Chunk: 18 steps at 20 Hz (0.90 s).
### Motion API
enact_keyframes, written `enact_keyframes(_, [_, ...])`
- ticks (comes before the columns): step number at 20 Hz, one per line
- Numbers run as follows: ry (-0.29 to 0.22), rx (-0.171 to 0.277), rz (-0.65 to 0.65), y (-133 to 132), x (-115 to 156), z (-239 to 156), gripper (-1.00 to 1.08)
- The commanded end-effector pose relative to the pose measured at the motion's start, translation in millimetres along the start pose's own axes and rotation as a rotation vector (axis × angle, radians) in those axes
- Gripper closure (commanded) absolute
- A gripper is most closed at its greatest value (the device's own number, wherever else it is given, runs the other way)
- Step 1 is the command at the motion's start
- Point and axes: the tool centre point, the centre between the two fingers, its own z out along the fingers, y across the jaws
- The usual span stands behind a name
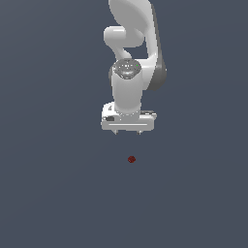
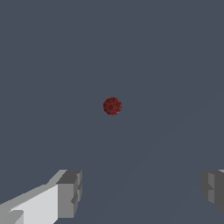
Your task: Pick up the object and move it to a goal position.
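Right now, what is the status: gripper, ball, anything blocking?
Gripper open, empty, above the floor. Ball on the floor, apart from the fingers, not gripped. Nothing seen in the way.

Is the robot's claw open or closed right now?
Open. The gripper has its fingers wide apart with nothing between them, and the red ball lies untouched.
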Motion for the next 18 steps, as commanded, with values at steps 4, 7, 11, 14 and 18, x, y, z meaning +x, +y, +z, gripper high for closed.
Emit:
enact_keyframes(4, [0.0,-0.006,-0.004,0.6,0.4,-0.2,-0.92])
enact_keyframes(7, [-0.001,-0.022,-0.016,2.4,1.4,-0.9,-0.92])
enact_keyframes(11, [-0.001,-0.034,-0.023,3.5,2.2,-1.3,-0.92])
enact_keyframes(14, [-0.001,-0.032,-0.022,3.2,2.0,-1.2,-0.92])
enact_keyframes(18, [-0.001,-0.032,-0.009,2.8,4.0,1.4,-0.92])
